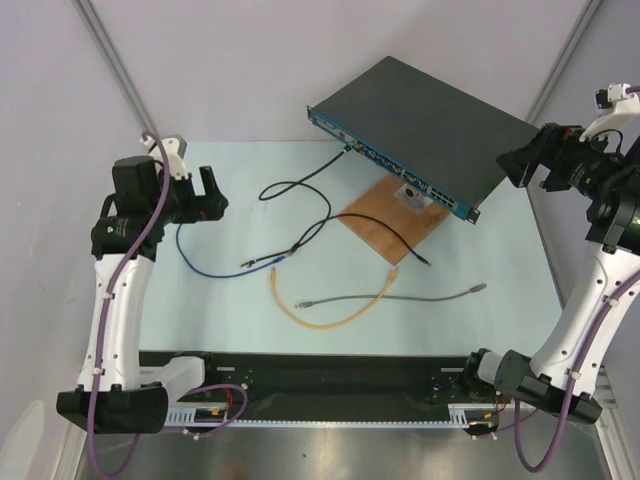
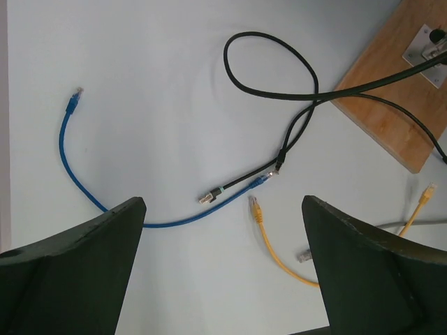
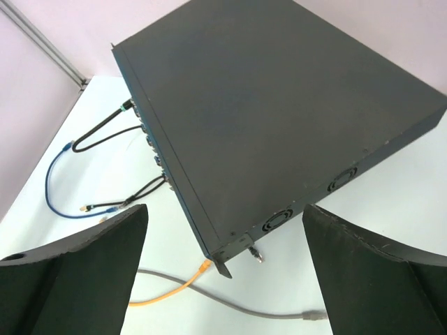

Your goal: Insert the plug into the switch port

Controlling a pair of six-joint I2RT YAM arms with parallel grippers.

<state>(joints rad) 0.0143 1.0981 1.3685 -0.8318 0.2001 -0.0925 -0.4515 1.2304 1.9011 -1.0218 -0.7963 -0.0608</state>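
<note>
Both wide open and empty: left gripper [image 1: 212,192] over the blue cable [image 2: 62,145], right gripper [image 1: 510,168] beside the right edge of the switch [image 1: 420,120].

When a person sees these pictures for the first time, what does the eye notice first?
The large dark grey switch lies askew at the far right of the table, a wooden board before its teal face. Across the middle lie a blue cable, a yellow cable, a grey cable and black cables. The left gripper and right gripper hang open at the sides.
</note>
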